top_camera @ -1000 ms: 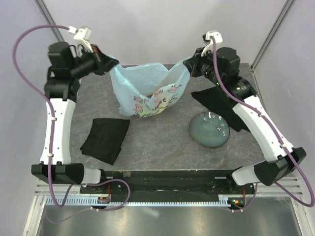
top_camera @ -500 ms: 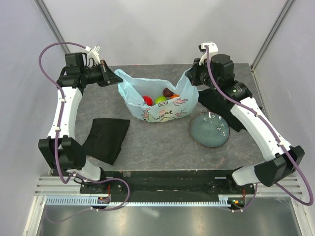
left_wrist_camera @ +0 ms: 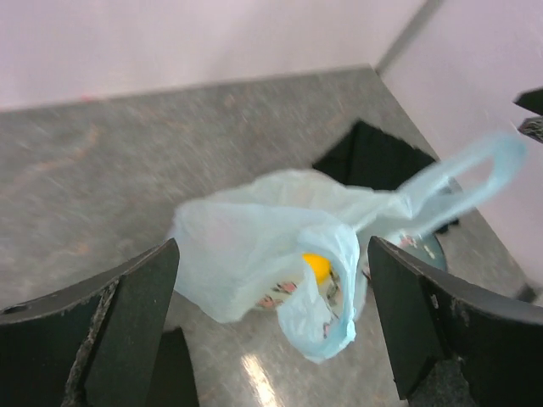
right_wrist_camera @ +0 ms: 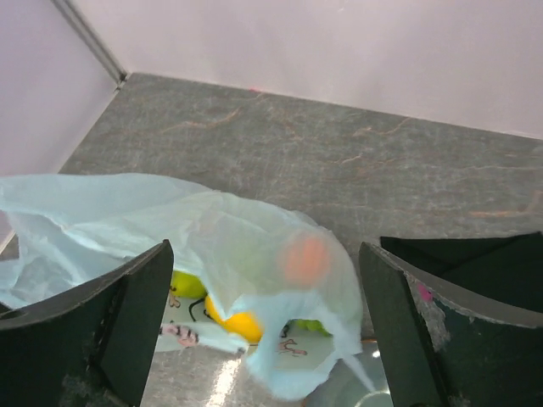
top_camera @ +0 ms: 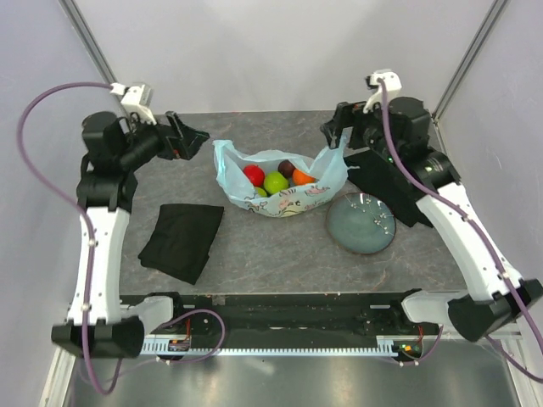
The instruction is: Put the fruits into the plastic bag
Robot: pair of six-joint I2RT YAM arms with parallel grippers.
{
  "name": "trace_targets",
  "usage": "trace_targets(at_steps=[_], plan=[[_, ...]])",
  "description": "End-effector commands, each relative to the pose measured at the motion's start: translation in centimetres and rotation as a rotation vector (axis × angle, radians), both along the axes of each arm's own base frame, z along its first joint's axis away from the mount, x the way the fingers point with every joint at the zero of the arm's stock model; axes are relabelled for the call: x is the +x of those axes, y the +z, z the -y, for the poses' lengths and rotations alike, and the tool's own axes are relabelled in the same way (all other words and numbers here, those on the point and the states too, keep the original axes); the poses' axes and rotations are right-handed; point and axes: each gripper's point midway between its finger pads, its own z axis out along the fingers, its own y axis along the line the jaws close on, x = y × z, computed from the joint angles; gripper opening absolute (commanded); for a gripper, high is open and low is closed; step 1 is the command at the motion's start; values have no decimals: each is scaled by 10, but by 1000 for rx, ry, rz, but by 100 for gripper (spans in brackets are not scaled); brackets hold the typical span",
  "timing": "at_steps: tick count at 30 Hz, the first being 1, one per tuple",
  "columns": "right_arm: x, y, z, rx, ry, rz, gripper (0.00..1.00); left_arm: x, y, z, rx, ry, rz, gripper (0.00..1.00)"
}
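From above, the plastic bag (top_camera: pixel 284 197) is seen slumped on the table (top_camera: pixel 271 250) in the upper middle of the frame, mouth open, between the two pincers. A red apple (top_camera: pixel 253 175), a green apple (top_camera: pixel 275 182), a dark purple round fruit (top_camera: pixel 288 168) and an orange (top_camera: pixel 303 177) are packed together inside it.

The left gripper (top_camera: pixel 195 138) is held at the upper left, near the bag's left corner but apart from it. In its wrist view the fingers (left_wrist_camera: pixel 127 322) are spread wide with nothing gripped. The bag is framed in the gap, with a yellow fruit (left_wrist_camera: pixel 316 266) showing at its mouth.

The right gripper (top_camera: pixel 333 136) is held at the upper right, close by the bag's raised right handle; whether contact is made cannot be told from above. In its own wrist view the fingers (right_wrist_camera: pixel 93 339) are likewise spread wide and nothing is clamped, the bag lying low in the frame between them.

A grey-blue plate (top_camera: pixel 361 223) is set to the lower right of the bag.
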Motion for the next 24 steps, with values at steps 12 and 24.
trace_targets(at_steps=[12,24], plan=[[-67,1,163,50,-502,80,98,-67,13,-49,-14,348,155,99],[-94,-39,189,8,-621,89,98,-90,-4,-44,3,313,174,99]])
